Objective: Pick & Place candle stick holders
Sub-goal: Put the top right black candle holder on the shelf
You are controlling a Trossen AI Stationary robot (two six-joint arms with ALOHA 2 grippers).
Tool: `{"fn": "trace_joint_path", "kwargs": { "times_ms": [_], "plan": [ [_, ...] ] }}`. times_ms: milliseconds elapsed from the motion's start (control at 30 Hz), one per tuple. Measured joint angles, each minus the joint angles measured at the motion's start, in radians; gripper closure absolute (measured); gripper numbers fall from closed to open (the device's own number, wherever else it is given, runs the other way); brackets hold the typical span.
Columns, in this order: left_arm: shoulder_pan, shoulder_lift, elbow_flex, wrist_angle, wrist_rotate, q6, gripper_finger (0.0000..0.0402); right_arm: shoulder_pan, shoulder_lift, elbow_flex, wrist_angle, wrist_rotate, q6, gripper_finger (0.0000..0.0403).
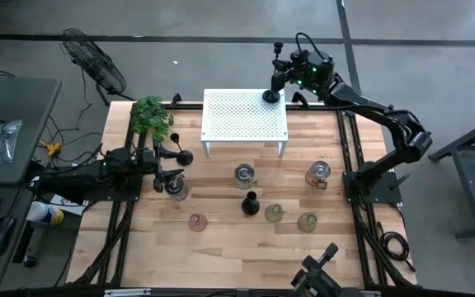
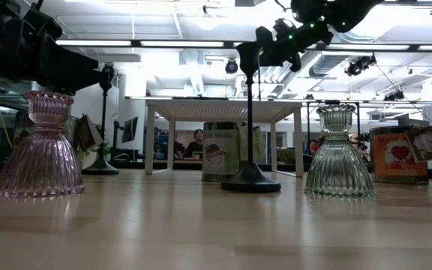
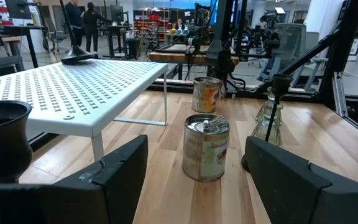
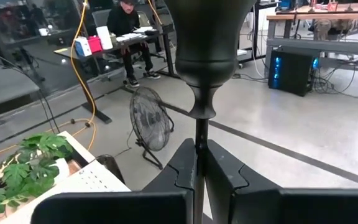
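My right gripper (image 1: 277,82) is over the far right corner of the white shelf (image 1: 246,124), shut on a tall black candlestick (image 4: 204,43). My left gripper (image 1: 170,172) is open and empty at the table's left, well above the wood, pointing toward a tin (image 3: 207,146). The cup of a black candlestick (image 3: 2,140) stands just beside its finger. Another black candlestick (image 1: 250,202) stands on its round base mid-table. A pinkish glass holder (image 1: 198,221) and two greenish ones (image 1: 274,213) (image 1: 308,221) stand near the front, and a tin by my left gripper. My right gripper pinches the candlestick's thin stem (image 4: 196,140) just below its cup, between the two fingers, which lie across the stem. The candlestick stands upright, and its round base (image 1: 270,96) is at the shelf's far right corner. I cannot tell whether the base rests on the shelf or hangs just above it.
Three tins (image 1: 244,175) (image 1: 318,173) stand on the table in front of the shelf. A green leafy plant (image 1: 151,115) is at the far left corner. A fan (image 1: 97,66) stands on the floor beyond the table.
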Motion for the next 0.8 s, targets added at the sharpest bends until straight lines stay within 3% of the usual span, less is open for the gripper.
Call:
{"fn": "trace_joint_path", "kwargs": {
  "times_ms": [800],
  "plan": [
    [0.0, 0.0, 0.0, 0.0, 0.0, 0.0, 0.0137, 0.001, -0.006, 0.003, -0.049, -0.007, -0.054, 0.0399]
  ]
}}
